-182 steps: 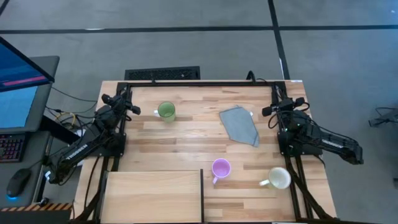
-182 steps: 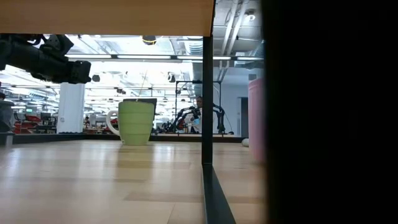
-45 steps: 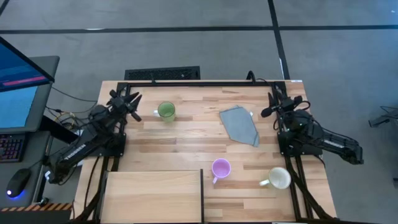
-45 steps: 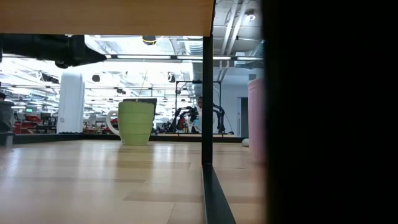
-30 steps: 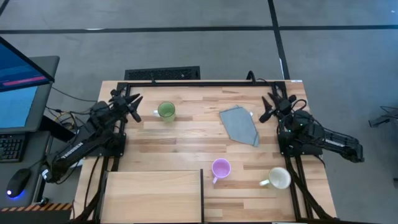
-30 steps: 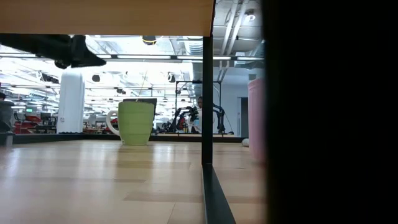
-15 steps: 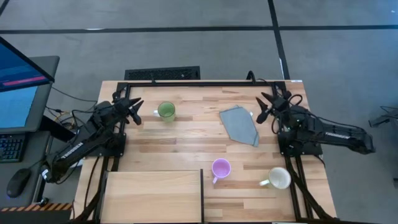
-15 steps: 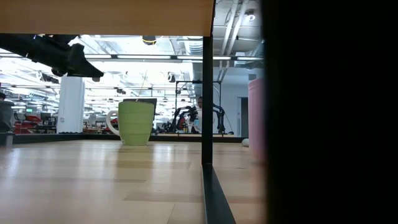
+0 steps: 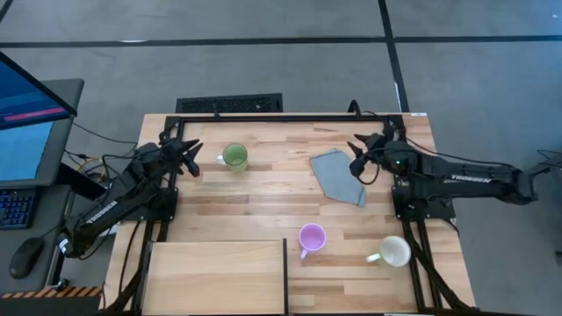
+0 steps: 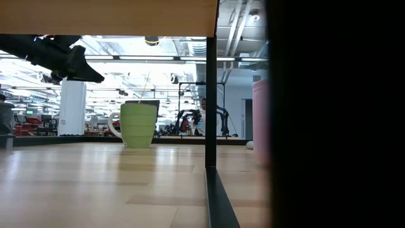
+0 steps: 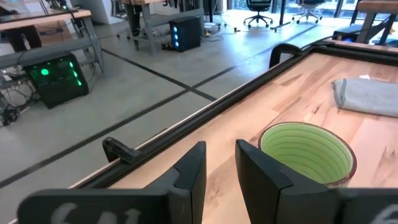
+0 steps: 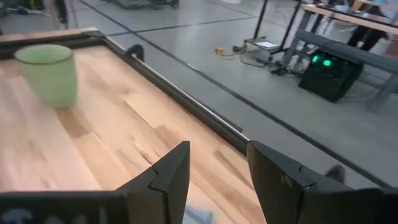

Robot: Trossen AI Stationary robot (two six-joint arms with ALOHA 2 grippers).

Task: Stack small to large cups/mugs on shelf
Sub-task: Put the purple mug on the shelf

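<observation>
The green mug (image 9: 234,156) is round and smooth, with thin lines inside it and a small handle, and it stands upright in the upper left part of the table (image 9: 263,189) in the high view. The table is made of long wood planks in light and darker stripes, with a dark metal frame around it. The purple mug (image 9: 312,237) is round and open on top and stands low in the middle of the high view, just right of the shelf (image 9: 215,272). The shelf is a flat, pale, smooth wood board with a dark edge at the lower left of the table. The white mug (image 9: 394,251) sits at the lower right, with its handle toward the purple mug. A soft grey cloth (image 9: 338,175) lies folded and flat in the upper right part. The left gripper (image 9: 188,158) hangs just left of the green mug, with its fingers spread a little and nothing in them. The right gripper (image 9: 357,161) is at the right edge of the cloth, fingers spread apart and empty. Around the table is a grey floor (image 9: 263,61) with dark lines, and a blue screen (image 9: 26,114) glows at the far left.
</observation>
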